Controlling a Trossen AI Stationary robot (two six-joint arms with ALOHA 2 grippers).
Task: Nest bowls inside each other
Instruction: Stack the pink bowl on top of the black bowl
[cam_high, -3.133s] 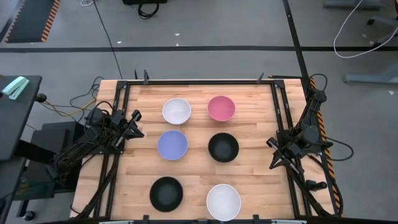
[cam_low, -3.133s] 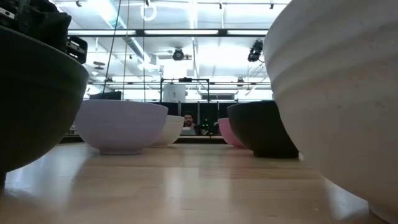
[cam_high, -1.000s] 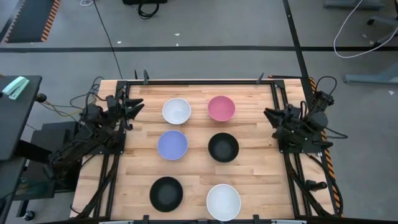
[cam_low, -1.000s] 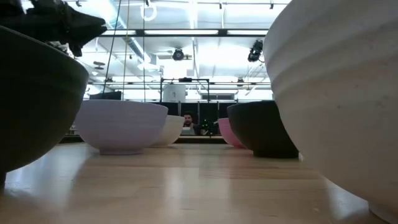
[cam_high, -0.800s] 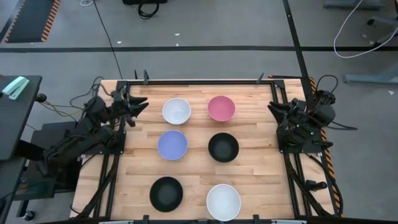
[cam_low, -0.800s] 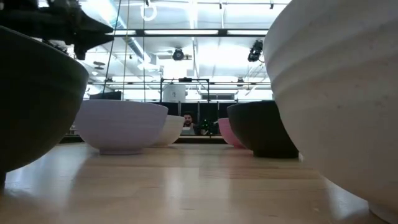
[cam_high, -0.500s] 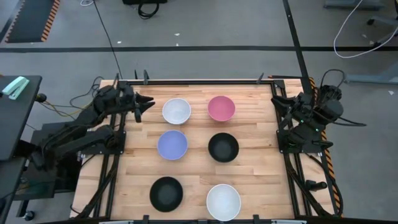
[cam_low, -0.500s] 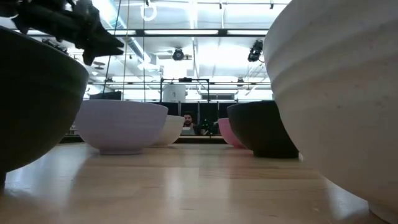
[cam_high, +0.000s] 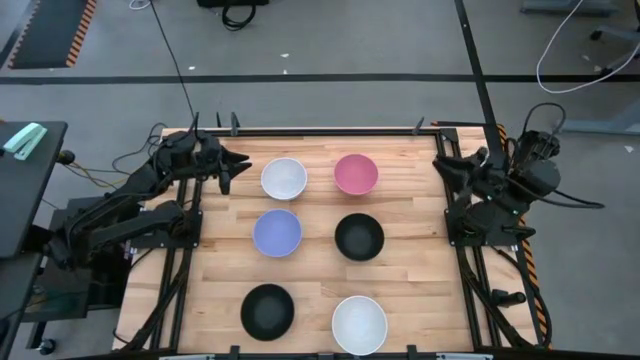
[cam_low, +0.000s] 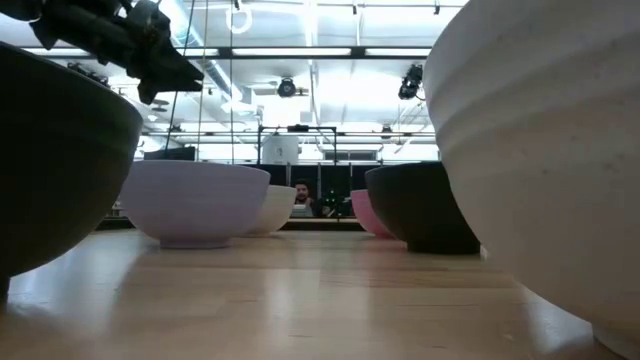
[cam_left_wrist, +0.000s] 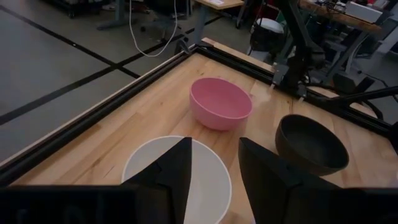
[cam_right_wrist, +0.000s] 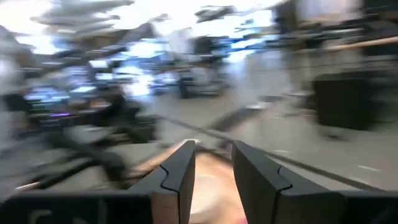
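Six bowls rest upright on their bases in two columns on the wooden table (cam_high: 410, 290): a white bowl (cam_high: 284, 178) and a pink bowl (cam_high: 356, 173) at the far end, a lavender-blue bowl (cam_high: 277, 232) and a black bowl (cam_high: 359, 237) in the middle, and a black bowl (cam_high: 268, 311) and a white bowl (cam_high: 359, 324) at the near edge. My left gripper (cam_high: 236, 168) hovers open just left of the far white bowl (cam_left_wrist: 177, 171), above the table. My right gripper (cam_high: 445, 170) hangs open over the table's right rail, its wrist view blurred (cam_right_wrist: 213, 146).
A black metal frame (cam_high: 320, 130) runs around the table's edges. Cables lie on the floor beyond the far edge. In the low view the near black bowl (cam_low: 50, 170) and the near white bowl (cam_low: 540, 150) fill the sides, and a person shows far behind the table.
My left gripper has swung from the left rail toward the far white bowl, staying above the table. My right gripper has gone toward the far edge along the right rail. No bowl has moved.
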